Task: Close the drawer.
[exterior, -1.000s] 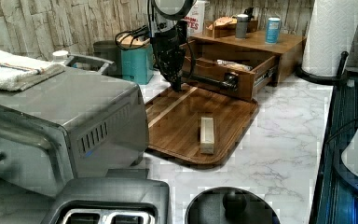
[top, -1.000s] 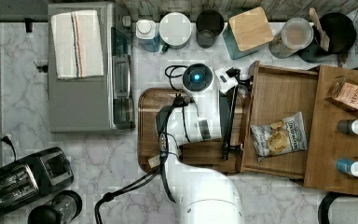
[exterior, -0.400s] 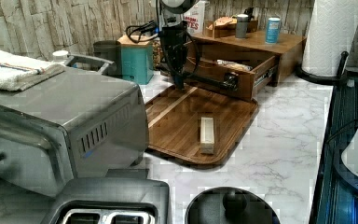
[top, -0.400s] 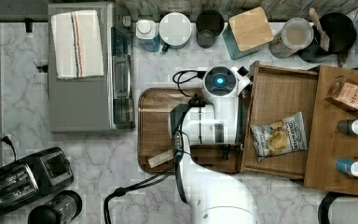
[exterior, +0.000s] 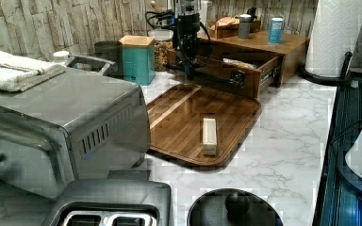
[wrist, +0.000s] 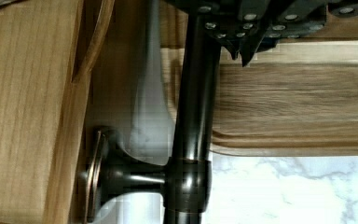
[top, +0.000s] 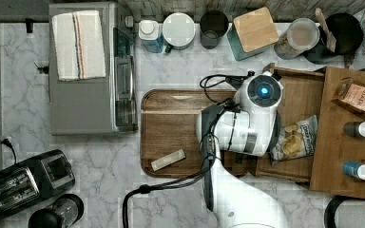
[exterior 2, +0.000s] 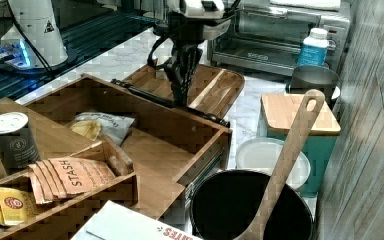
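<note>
We see the drawer [exterior 2: 145, 125] pulled out of the cabinet [top: 342, 142], its front reaching over the edge of the dark wooden tray [top: 171, 128] on the marble bench [exterior: 287, 122]. A chip bag [top: 294, 137] lies inside it. The gripper [exterior 2: 180, 97] hangs right at the drawer's dark bar handle [wrist: 193, 116]; its fingers are closed. A small wooden block [exterior: 209, 135] rests on the tray, and a toaster oven [top: 90, 80] stands beyond it on the top view's left.
</note>
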`<state>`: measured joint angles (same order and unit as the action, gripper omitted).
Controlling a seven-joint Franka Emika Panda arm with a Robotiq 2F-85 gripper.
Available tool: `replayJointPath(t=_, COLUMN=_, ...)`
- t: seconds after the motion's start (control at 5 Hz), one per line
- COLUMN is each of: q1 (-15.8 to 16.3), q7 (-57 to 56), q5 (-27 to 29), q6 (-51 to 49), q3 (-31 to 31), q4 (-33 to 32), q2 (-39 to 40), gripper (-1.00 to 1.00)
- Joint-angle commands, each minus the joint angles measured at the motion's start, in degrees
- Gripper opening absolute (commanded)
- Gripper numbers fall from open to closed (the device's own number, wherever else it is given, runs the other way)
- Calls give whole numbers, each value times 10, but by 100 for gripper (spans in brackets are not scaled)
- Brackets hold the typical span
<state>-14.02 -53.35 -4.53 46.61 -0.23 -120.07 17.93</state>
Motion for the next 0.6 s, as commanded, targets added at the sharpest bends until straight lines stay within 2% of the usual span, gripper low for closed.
replayJointPath(t=0.2, q1=-135, q7=-140, q5=48, q6=32, q3=-58, q4=39, q2=34, gripper=-100)
replayJointPath(t=0.4, q1=-169, q7=-160, q5=32, q6=29, q3=-74, q4=69, q2=52, gripper=-100)
replayJointPath(t=0.6, q1=-196, q7=-167, q5=13, q6=-20, q3=-89, q4=154, q2=107, gripper=-100)
